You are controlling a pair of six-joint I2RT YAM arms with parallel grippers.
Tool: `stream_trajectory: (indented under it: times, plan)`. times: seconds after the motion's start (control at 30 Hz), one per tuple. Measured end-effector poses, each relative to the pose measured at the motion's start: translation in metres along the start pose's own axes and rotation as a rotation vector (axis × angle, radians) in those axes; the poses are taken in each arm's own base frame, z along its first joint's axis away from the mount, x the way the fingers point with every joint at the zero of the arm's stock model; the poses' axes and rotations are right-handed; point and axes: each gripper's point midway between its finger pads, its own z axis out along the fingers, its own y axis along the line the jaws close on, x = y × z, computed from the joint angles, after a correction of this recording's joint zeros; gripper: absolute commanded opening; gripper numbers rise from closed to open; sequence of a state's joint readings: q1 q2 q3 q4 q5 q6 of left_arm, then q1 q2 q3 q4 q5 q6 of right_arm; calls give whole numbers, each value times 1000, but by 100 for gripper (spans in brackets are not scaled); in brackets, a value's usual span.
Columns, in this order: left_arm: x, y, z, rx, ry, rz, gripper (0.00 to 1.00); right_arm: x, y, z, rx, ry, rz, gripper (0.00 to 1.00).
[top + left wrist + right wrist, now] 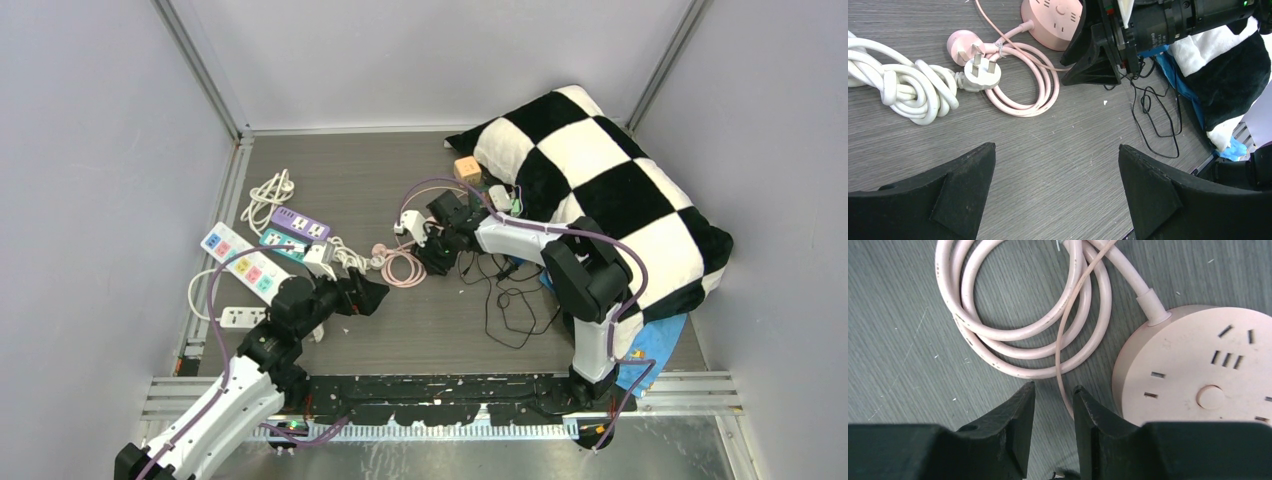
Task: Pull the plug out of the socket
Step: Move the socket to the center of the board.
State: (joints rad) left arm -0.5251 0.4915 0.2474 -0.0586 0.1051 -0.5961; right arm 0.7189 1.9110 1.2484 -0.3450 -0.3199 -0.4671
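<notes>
A round pink socket (1193,365) lies on the grey table, its slots facing up. No plug shows in the part of its face that is visible. Its thick pink cord is coiled (1023,315) beside it. My right gripper (1054,385) hovers at the socket's left edge, jaws narrowed but apart, table showing between them. A thin pink cord (1060,350) runs past its right fingertip. In the left wrist view a pink plug (960,42) and a white three-pin plug (982,72) lie loose near the socket (1053,20). My left gripper (1057,145) stands wide open over bare table.
Several power strips (245,262) and a knotted white cord (913,90) lie at the left. A checkered pillow (600,190) fills the back right, with a thin black cable (510,300) and a blue cloth (655,350) in front of it. Walls enclose the table.
</notes>
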Motion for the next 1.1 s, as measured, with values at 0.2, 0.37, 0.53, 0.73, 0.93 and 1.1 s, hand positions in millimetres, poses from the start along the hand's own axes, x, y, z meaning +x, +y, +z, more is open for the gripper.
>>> stream_trajectory:
  times: [0.2, 0.37, 0.53, 0.73, 0.93, 1.1]
  plan:
    - [1, 1, 0, -3, 5, -3, 93, 6, 0, 7, -4, 20, 4, 28]
    - [3, 1, 0, -4, 10, -4, 93, 7, 1, 7, -6, 29, -1, 11]
    - [4, 1, 0, -3, 12, -4, 93, 8, 2, 7, -11, 35, -6, 1]
    - [4, 0, 0, 3, 15, -4, 93, 4, 4, -2, -17, 29, -23, 1]
    - [5, -1, 0, 11, 19, -4, 93, -38, 4, -53, 4, -118, -75, 1]
    - [9, 0, 2, 12, 32, -6, 93, -62, -13, -108, 86, -264, -80, 1]
